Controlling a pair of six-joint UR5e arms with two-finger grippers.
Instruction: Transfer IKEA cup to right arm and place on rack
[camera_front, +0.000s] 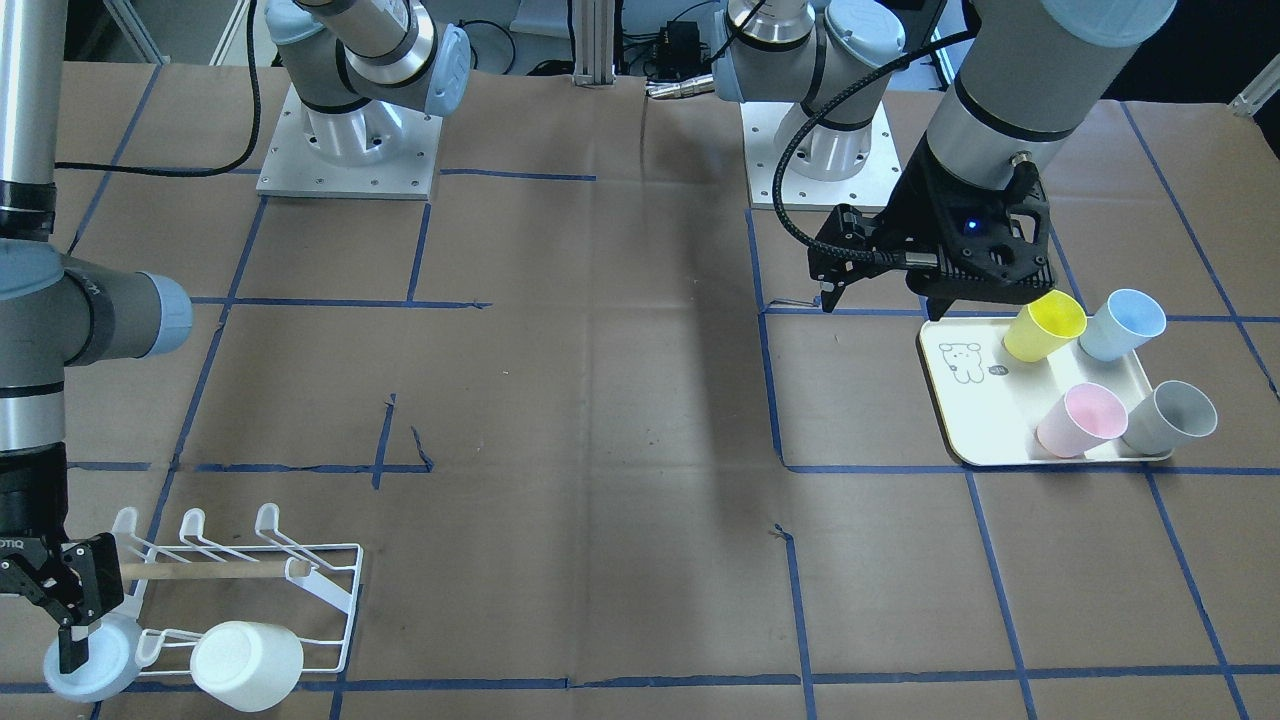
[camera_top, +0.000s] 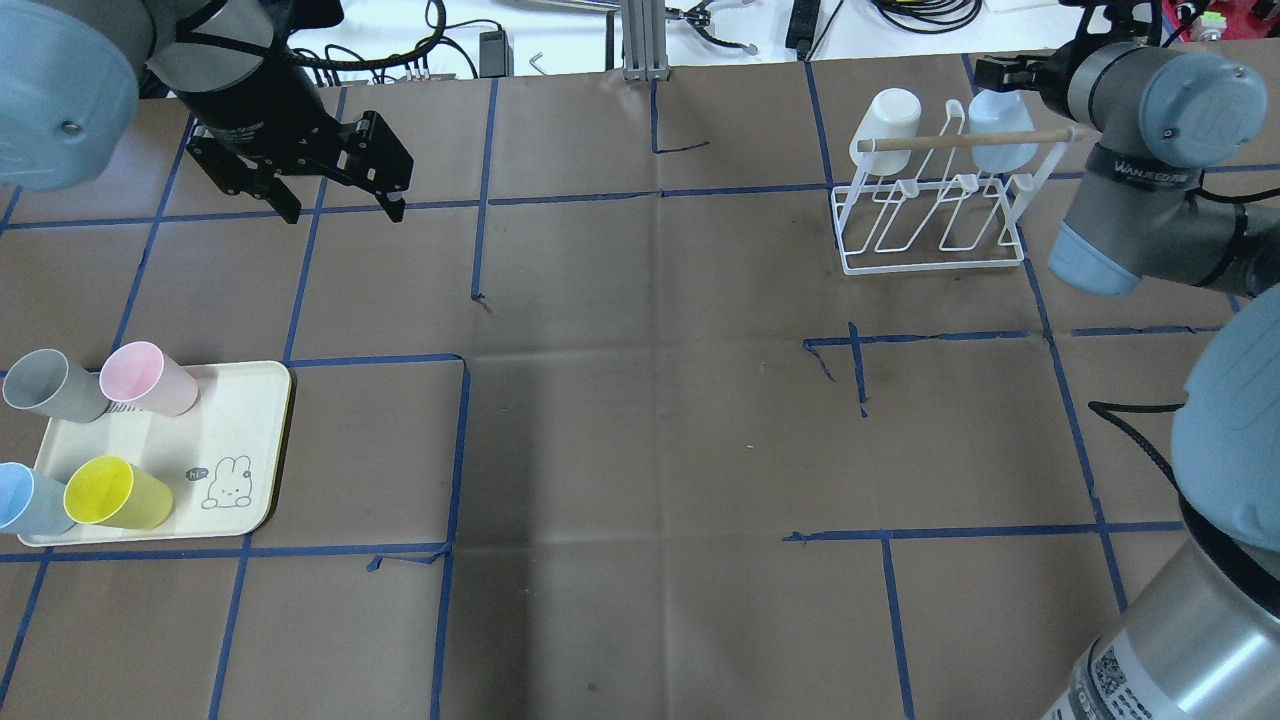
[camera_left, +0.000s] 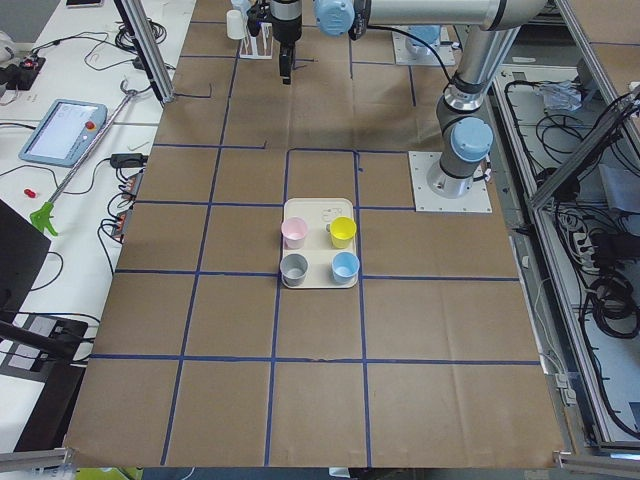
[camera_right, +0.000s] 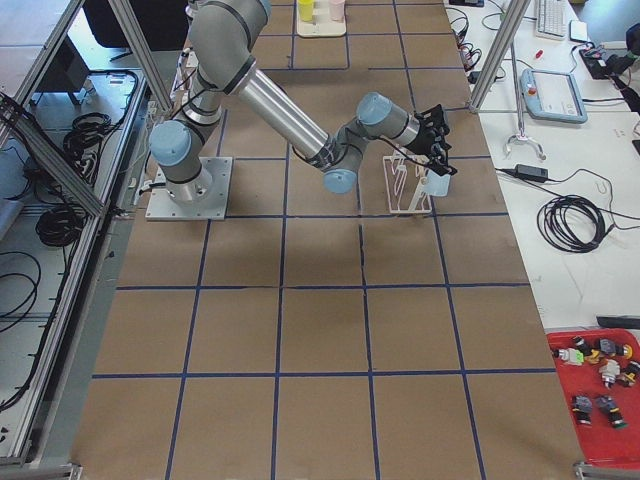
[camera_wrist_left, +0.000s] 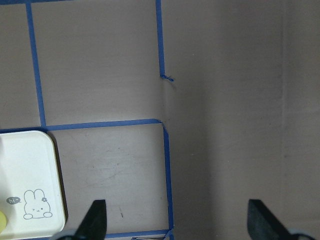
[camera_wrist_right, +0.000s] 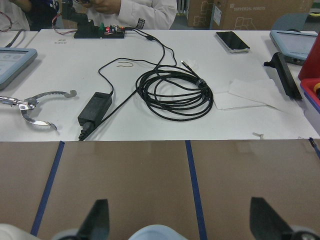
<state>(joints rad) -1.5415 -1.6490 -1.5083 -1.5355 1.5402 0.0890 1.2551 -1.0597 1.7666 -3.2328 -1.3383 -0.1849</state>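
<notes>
A pale blue IKEA cup (camera_front: 95, 655) (camera_top: 1000, 130) sits upside down on an end peg of the white wire rack (camera_front: 330, 590) (camera_top: 930, 265), next to a white cup (camera_front: 245, 665) (camera_top: 885, 120). My right gripper (camera_front: 55, 615) (camera_wrist_right: 180, 222) is open at that blue cup. In the right wrist view the cup's base (camera_wrist_right: 152, 232) shows low between the widely spread fingers, which do not touch it. My left gripper (camera_top: 340, 200) (camera_wrist_left: 177, 220) hangs open and empty above the table, beyond the cream tray (camera_top: 250, 420) that holds yellow (camera_top: 115, 492), pink (camera_top: 150, 378), grey and blue cups.
Blue tape lines grid the brown table. Both arm bases stand along the robot's edge (camera_front: 345, 140) (camera_front: 825, 150). Past the rack's side of the table is a white bench with a coiled black cable (camera_wrist_right: 175, 92), and a person's hands (camera_wrist_right: 112, 5).
</notes>
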